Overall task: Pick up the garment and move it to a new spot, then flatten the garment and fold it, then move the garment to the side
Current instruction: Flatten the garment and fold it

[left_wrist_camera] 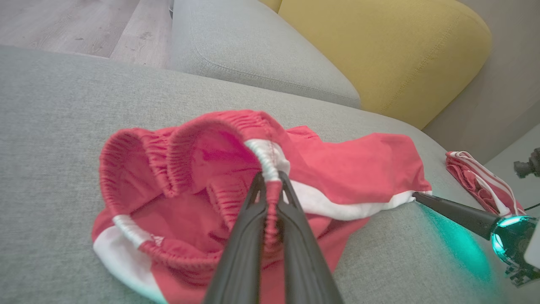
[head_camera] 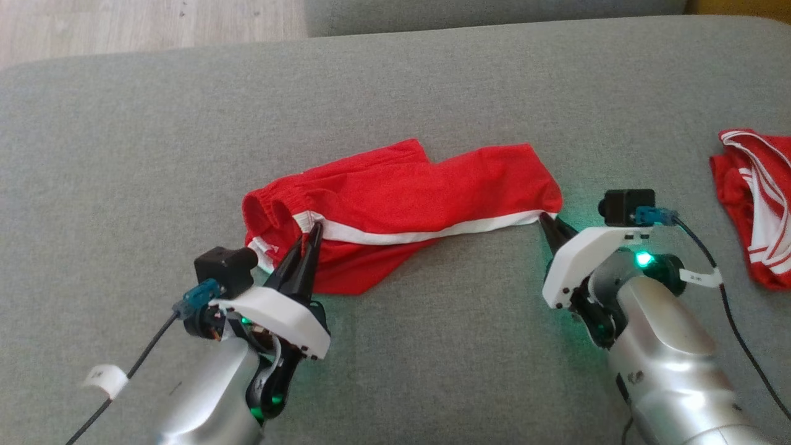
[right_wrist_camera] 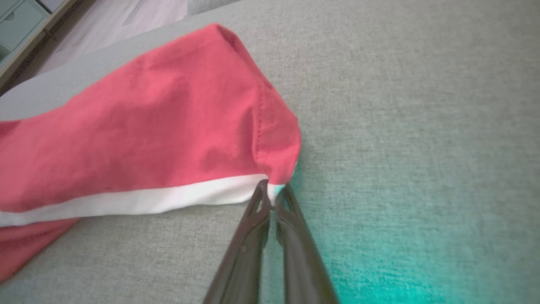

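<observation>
The garment (head_camera: 401,191) is a pair of red shorts with a white side stripe, lying across the middle of the grey cushion (head_camera: 432,93). My left gripper (head_camera: 311,233) is shut on its elastic waistband (left_wrist_camera: 270,169) at the white stripe. In the left wrist view the waistband gapes open to the left of the fingers. My right gripper (head_camera: 546,217) is closing on the hem corner of the leg (right_wrist_camera: 276,185), where the white stripe ends. In the left wrist view the right gripper's dark fingers (left_wrist_camera: 455,211) reach the stripe's end from the right.
A second red garment with white stripes (head_camera: 754,204) lies bunched at the cushion's right edge. Another grey cushion (left_wrist_camera: 253,50) and a yellow one (left_wrist_camera: 379,55) stand behind. Wooden floor (head_camera: 148,25) shows beyond the far left edge.
</observation>
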Controlling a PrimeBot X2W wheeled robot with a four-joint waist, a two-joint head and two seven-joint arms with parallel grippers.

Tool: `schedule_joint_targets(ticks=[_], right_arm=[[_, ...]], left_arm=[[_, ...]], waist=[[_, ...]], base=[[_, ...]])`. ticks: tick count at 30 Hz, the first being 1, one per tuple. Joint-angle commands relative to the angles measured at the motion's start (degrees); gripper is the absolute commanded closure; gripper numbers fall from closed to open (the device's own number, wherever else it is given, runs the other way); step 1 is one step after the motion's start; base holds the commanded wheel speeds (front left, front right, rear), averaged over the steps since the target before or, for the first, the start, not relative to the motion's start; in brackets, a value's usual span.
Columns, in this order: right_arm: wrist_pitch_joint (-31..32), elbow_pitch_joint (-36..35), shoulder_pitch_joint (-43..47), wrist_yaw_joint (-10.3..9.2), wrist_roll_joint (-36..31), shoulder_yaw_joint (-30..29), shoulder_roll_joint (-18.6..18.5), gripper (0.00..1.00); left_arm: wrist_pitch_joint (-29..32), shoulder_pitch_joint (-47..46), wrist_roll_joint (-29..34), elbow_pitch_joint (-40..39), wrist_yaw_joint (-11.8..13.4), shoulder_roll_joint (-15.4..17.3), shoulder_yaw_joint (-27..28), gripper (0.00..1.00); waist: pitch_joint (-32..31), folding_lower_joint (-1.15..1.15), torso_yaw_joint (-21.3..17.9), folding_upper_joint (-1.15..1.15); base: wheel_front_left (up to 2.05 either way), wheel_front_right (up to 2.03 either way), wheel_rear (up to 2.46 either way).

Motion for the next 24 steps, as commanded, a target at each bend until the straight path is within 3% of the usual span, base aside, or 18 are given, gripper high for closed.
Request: schedule_joint_targets(ticks=[1, 6, 12, 19, 24], right_arm=[[-0.5, -0.1, -2.5, 0.43, 0.1, 2.1, 0.6, 1.0], [-4.2, 1.5, -4.7, 0.43, 1.8, 2.9, 0.6, 1.0], [-8.2, -6.5, -5.3, 0.43, 2.0, 2.1, -0.1, 1.0], [-2.8, -32.1, 0.2, 0.43, 1.1, -1.2, -5.3, 1.0], [6.5, -55.4, 6.4, 0.43, -0.5, -7.3, -6.2, 1.0]], left_arm=[[-0.1, -0.8, 0.2, -1.9, 0.1, 1.6, 1.6, 1.0], [-2.2, -0.4, -0.5, -3.3, -0.2, 1.9, 2.5, 1.0], [-5.3, -0.1, -4.2, -12.0, -1.2, 3.9, 6.7, 1.0], [-1.6, 0.7, -10.1, -31.2, -1.2, 9.2, 11.7, 1.0], [5.4, 0.2, -15.2, -45.2, 1.2, 12.7, 13.9, 1.0]], waist=[[-0.2, 0.0, 0.0, 0.0], [-2.0, 0.0, 0.1, 0.0], [-4.8, 0.0, -0.5, 0.0], [-6.4, 0.0, -1.3, 0.0], [-5.4, 0.0, -1.3, 0.0]], base=[[0.0, 0.0, 0.0], [0.0, 0.0, 0.0], [0.0, 0.0, 0.0], [0.0, 0.0, 0.0], [0.0, 0.0, 0.0]])
